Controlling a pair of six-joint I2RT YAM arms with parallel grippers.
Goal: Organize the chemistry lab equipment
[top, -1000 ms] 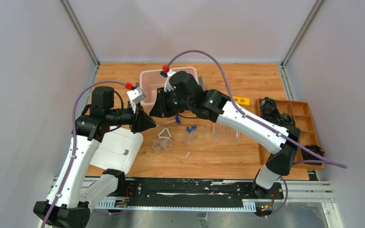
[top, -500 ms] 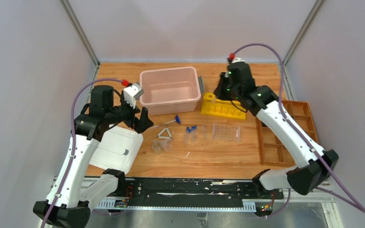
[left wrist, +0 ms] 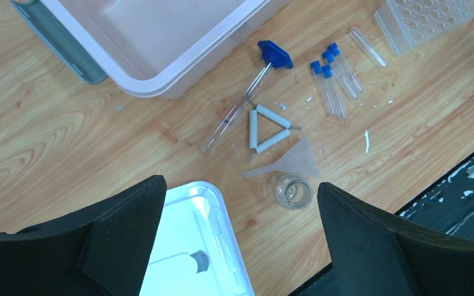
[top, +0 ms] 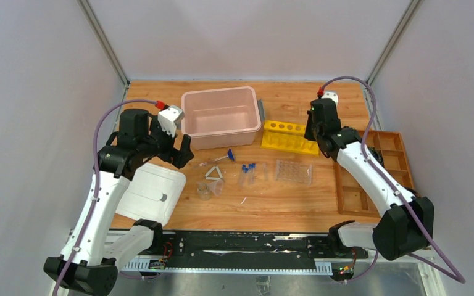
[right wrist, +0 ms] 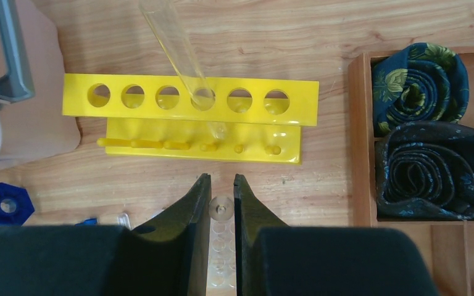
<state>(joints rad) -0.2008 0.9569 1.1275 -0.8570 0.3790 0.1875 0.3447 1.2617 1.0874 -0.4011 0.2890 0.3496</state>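
Above the yellow rack (right wrist: 191, 126), my right gripper (right wrist: 221, 180) is nearly closed, gripping a small round greyish thing. 1 clear tube (right wrist: 177, 49) leans in a hole, probably propped by it. Left gripper (left wrist: 241, 188) gapes empty over the white triangle (left wrist: 265, 128), likely next.

Small white triangle (left wrist: 253, 128) just beside blue-tipped rod (left wrist: 234, 111)

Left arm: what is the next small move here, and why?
Probably lower the left gripper toward the white triangle: its jaws stand wide open and empty, and the triangle lies nearly centred between them in the wrist view.
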